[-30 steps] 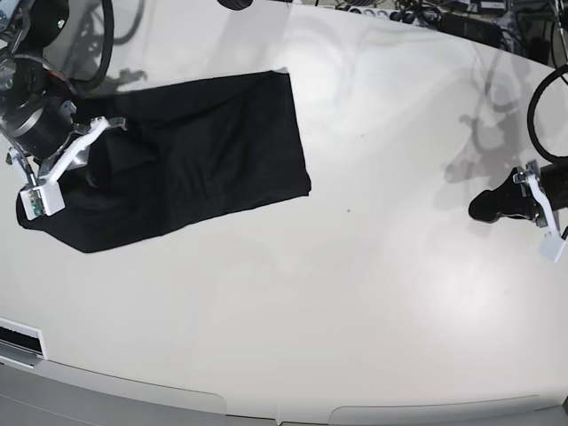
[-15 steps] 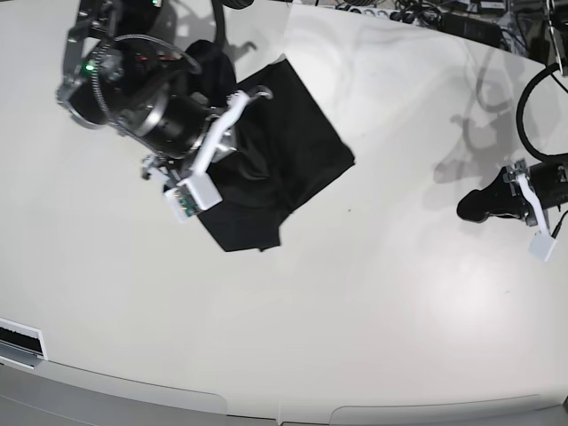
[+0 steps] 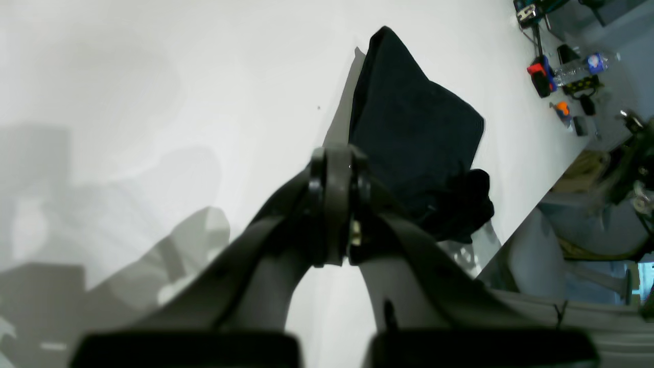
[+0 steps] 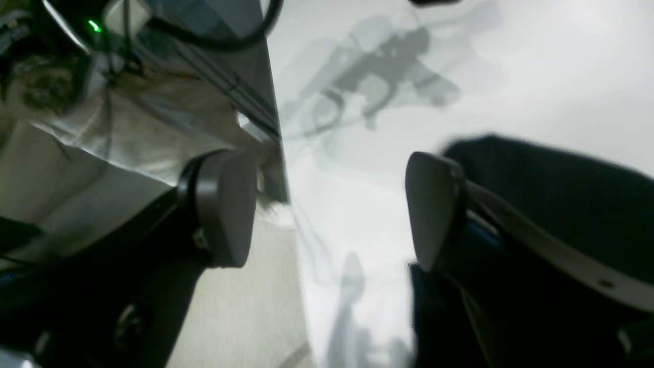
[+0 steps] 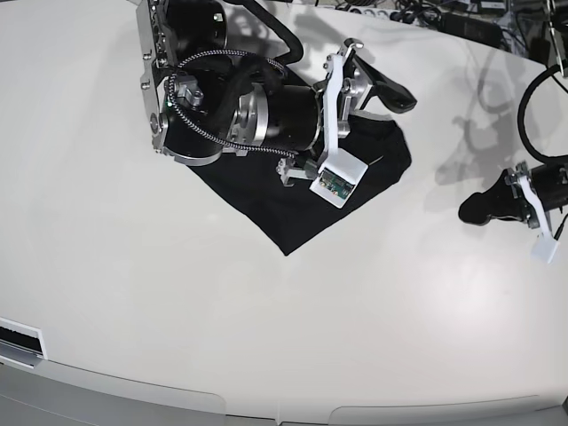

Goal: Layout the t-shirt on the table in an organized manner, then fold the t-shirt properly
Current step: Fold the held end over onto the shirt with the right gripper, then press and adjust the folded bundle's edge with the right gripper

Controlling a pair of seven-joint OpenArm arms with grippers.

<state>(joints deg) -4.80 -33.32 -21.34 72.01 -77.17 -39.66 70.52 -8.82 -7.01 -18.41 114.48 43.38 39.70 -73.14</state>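
The black t-shirt (image 5: 288, 209) lies as a folded, diamond-shaped bundle on the white table (image 5: 266, 337), left of centre toward the back. My right arm reaches across it, and my right gripper (image 5: 377, 73) stands open above the bundle's right corner. In the right wrist view the gripper (image 4: 329, 209) holds nothing between its pads (image 4: 225, 209), and the shirt (image 4: 562, 194) lies to the right behind one finger. My left gripper (image 5: 484, 206) rests shut near the right edge, well apart from the shirt. The left wrist view shows its tips (image 3: 334, 204) closed with the shirt (image 3: 414, 133) beyond.
Cables and gear (image 5: 426, 13) line the table's far edge at the top right. A white slotted piece (image 5: 18, 342) sits at the lower left edge. Beyond the table edge in the left wrist view lie small red and blue items (image 3: 541, 76).
My right arm swept rightward across the table, dragging the shirt from a flat spread at the left into a smaller folded bundle, then opened its jaws and let go. The left arm barely moved.
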